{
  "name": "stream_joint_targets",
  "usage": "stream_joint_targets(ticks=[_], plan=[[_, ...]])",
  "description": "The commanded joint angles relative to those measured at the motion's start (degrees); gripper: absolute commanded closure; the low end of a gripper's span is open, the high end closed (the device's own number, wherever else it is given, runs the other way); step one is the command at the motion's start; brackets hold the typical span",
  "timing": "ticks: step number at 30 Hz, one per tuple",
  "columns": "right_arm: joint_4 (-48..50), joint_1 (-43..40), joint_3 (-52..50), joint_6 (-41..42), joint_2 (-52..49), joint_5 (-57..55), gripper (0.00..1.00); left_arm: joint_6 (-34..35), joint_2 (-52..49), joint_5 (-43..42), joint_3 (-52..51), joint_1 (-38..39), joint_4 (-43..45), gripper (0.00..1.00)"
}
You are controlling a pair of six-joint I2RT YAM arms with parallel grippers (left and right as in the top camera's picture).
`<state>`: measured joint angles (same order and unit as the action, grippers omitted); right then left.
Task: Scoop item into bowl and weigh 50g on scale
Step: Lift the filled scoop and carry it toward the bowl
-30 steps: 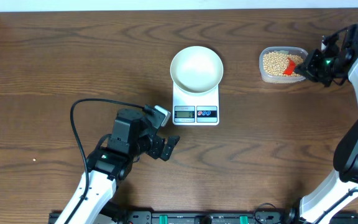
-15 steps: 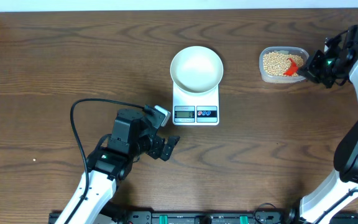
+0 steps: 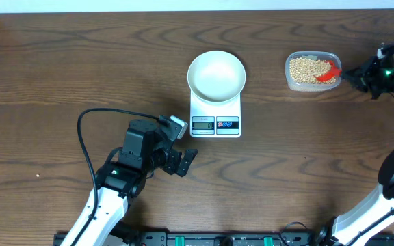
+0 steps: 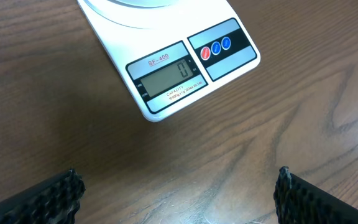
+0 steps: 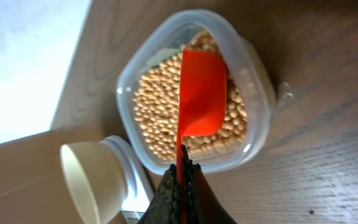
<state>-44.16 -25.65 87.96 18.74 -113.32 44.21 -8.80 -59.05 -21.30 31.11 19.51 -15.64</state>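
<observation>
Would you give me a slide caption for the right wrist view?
Right gripper holds a red scoop over the beans in a clear tub, bowl beyond.

Left wrist view: the small white rectangular digital scale (image 4: 166, 62) is cut off at 12 o'clock; the left gripper (image 4: 179, 198) shows only dark fingertips (image 4: 39, 199) at 5 and 7 o'clock. Right wrist view: the red plastic scoop (image 5: 201, 93) hides some tan-yellow beans (image 5: 154, 112), its handle buried in the right gripper (image 5: 182, 183) at 6 o'clock

Bowl (image 3: 216, 74) sits on scale (image 3: 215, 109); beans (image 3: 304, 68) lie in tub (image 3: 312, 88) to its right.
</observation>
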Motion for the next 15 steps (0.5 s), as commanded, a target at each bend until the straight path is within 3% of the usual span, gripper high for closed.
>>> stream_joint_targets(ticks=[1,15], plan=[[0.7,-0.7,-0.4,-0.8,-0.3,7.2,0.99,0.5,-0.1,-0.1,0.0,-0.2,-0.1,0.00],[2.8,-2.0,-0.4,-1.2,-0.3,15.8,0.99,0.5,-0.1,-0.1,0.0,-0.2,-0.1,0.00]])
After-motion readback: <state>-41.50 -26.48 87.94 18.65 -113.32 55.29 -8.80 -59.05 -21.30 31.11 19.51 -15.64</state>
